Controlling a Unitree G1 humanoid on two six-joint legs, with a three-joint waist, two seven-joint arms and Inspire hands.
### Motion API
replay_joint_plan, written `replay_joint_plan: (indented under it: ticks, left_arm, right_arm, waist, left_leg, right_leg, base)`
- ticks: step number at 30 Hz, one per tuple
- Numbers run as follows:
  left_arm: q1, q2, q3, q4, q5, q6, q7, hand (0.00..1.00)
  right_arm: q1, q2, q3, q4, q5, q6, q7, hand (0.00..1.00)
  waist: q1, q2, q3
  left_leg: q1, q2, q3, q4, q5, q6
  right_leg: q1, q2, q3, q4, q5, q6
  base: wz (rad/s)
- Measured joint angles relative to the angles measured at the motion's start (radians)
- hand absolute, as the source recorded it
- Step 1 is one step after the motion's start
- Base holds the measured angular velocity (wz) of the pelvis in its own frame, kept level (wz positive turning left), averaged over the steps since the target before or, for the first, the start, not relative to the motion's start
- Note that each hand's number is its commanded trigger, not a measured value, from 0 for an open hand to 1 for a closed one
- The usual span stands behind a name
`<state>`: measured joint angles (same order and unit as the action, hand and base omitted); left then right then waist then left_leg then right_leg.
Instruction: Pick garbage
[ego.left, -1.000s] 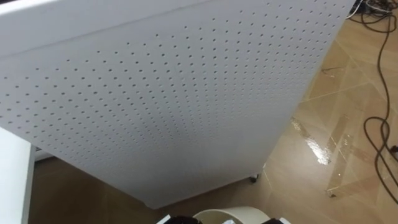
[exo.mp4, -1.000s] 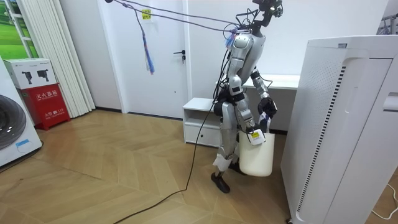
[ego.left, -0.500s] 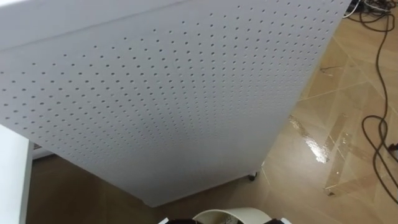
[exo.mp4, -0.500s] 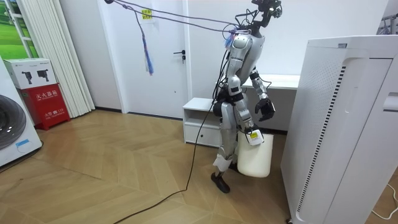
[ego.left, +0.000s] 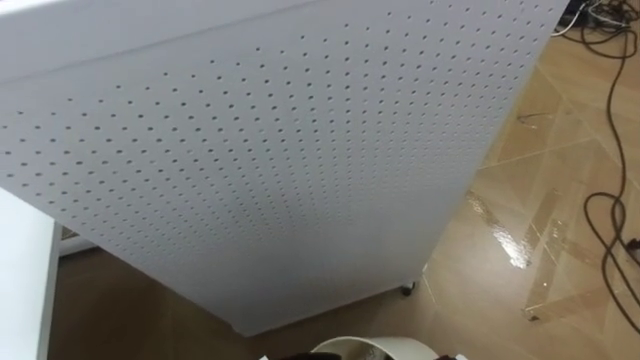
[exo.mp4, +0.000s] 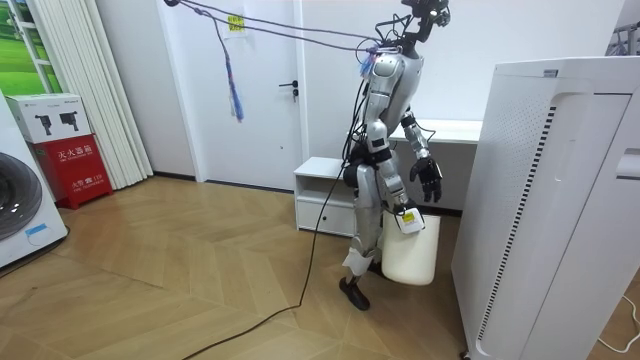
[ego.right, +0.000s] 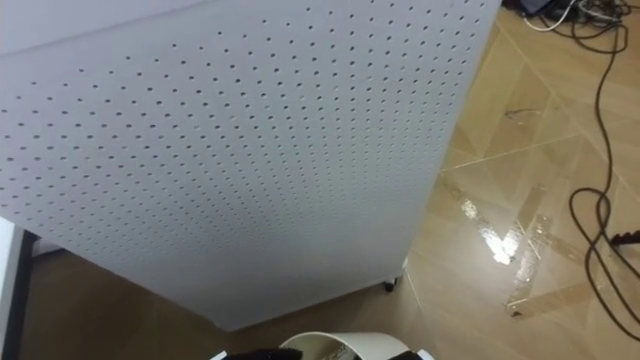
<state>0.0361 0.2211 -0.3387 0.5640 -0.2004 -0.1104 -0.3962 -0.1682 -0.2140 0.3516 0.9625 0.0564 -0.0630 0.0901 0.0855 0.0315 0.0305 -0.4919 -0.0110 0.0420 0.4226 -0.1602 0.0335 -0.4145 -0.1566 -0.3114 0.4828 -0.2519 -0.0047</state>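
**Close to the perforated unit (ego.left: 280, 160), bin (exo.mp4: 412, 255) at the right hand (exo.mp4: 404, 212)**

I'm looking down through the head camera, and the unit's white dotted side panel takes up most of what I see. At its lower corner there's a small caster (ego.left: 407, 288) on the wooden floor (ego.left: 520, 300). Past the unit's far edge, dark cables (ego.left: 612, 90) snake over the boards. Just in front of the unit's foot, at the very bottom of my view, the curved white rim of the bin peeks in.

Over to the room camera. The robot stands upright facing the unit, near it but apart from it. A low cabinet (exo.mp4: 322, 185) is behind the robot, on the side away from the unit. The bin is low down between the robot's legs and the unit, and it is upright. I cannot tell whether it rests on the floor or hangs clear of it.

The right hand is right at the bin's top edge, on the side away from the unit. I cannot tell whether it is grasping the rim. The left hand (exo.mp4: 431, 180) hangs higher, above the bin and between the robot's torso and the unit. It is apart from the bin, its fingers are loose and released, and it is holding nothing.
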Motion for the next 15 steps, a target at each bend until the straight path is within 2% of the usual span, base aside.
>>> replay_joint_plan:
  ticks: [6, 8, 11, 14, 15]
  left_arm:
    - [0.02, 0.007, 0.001, 0.01, -0.003, 0.0, 0.0, 0.0]
    - [0.034, 0.011, 0.003, 0.01, -0.002, -0.002, 0.001, 0.0]
    - [0.052, 0.03, 0.015, 0.009, -0.002, -0.004, -0.007, 0.0]
    - [0.083, 0.036, 0.03, 0.007, -0.001, -0.006, -0.007, 0.0]
    - [0.11, 0.036, 0.034, 0.009, -0.001, -0.009, -0.006, 0.0]
  right_arm:
    - [0.035, -0.015, -0.001, 0.006, 0.015, -0.005, 0.0, 1.0]
    - [0.06, -0.02, -0.01, 0.006, 0.019, -0.009, 0.002, 1.0]
    - [0.092, -0.025, -0.027, 0.004, 0.018, -0.011, 0.02, 1.0]
    - [0.16, -0.031, -0.078, -0.015, 0.023, -0.023, 0.027, 1.0]
    - [0.186, -0.03, -0.093, -0.015, 0.029, -0.032, 0.033, 1.0]
  waist:
    - [0.0, -0.004, -0.0021]
    - [-0.01, -0.006, -0.0025]
    - [-0.03, -0.017, -0.0081]
    - [-0.037, -0.025, -0.0162]
    - [-0.042, -0.029, -0.0192]
  left_leg:
    - [0.036, -0.002, -0.002, -0.016, 0.0, 0.0]
    - [0.059, -0.004, -0.001, -0.019, 0.0, 0.0]
    - [0.098, -0.002, 0.002, -0.037, 0.0, 0.0]
    - [0.156, -0.001, 0.008, -0.069, 0.0, -0.001]
    - [0.191, -0.001, 0.014, -0.091, 0.0, -0.001]
  right_leg:
    - [0.042, 0.002, -0.01, -0.019, -0.002, 0.004]
    - [0.071, 0.002, -0.016, -0.026, -0.004, 0.008]
    - [0.112, 0.005, -0.02, -0.054, -0.005, 0.009]
    - [0.169, 0.014, -0.019, -0.093, -0.001, 0.015]
    - [0.203, 0.019, -0.018, -0.113, 0.002, 0.019]
  base:
    - [0.06]
    - [0.08]
    - [0.02]
    - [0.01]
    - [-0.1]
